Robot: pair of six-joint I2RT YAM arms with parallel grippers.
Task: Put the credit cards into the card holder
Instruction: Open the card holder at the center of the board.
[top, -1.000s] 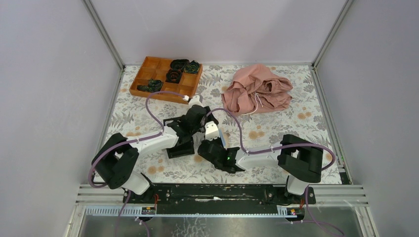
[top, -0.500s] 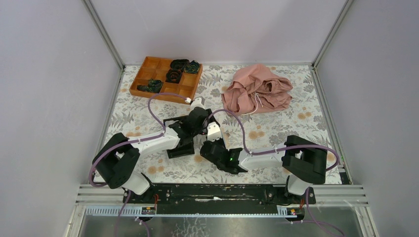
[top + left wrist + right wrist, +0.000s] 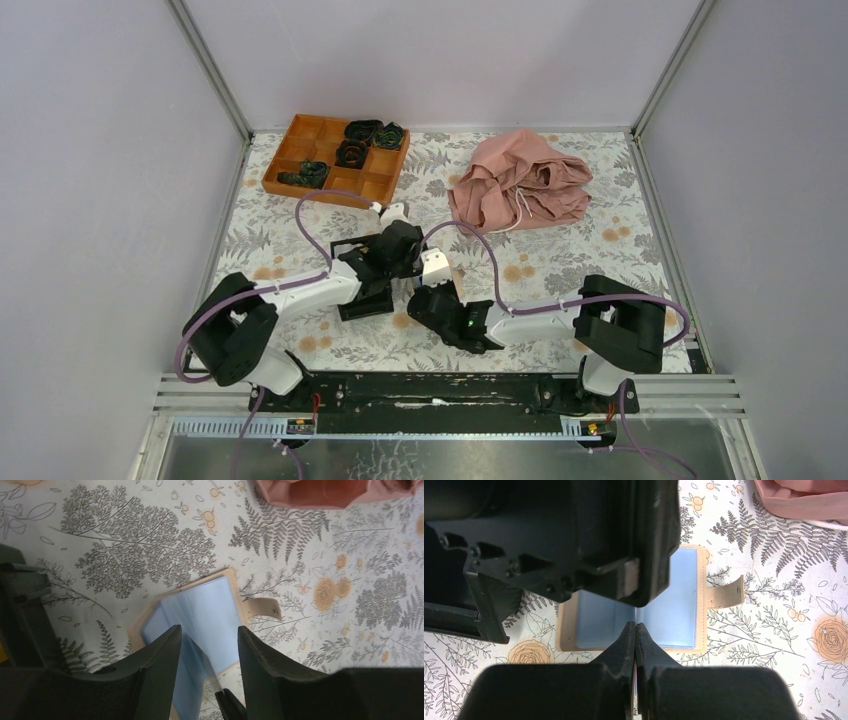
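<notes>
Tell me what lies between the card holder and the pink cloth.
Nothing but bare floral tablecloth lies between the card holder and the pink cloth. The left wrist view shows this stretch most clearly.

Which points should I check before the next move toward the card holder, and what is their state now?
1. Holder: card holder lies open, blue face up: ok.
2. Grip: right gripper has jaws shut on a thin credit card: ok.
3. Other arm: left gripper has jaws open above the holder: ok.
4. Alignment of card edge with a slot: cannot tell.
5. Clearance: left gripper crowds the right jaws closely, contact seems possible: not ok.
</notes>
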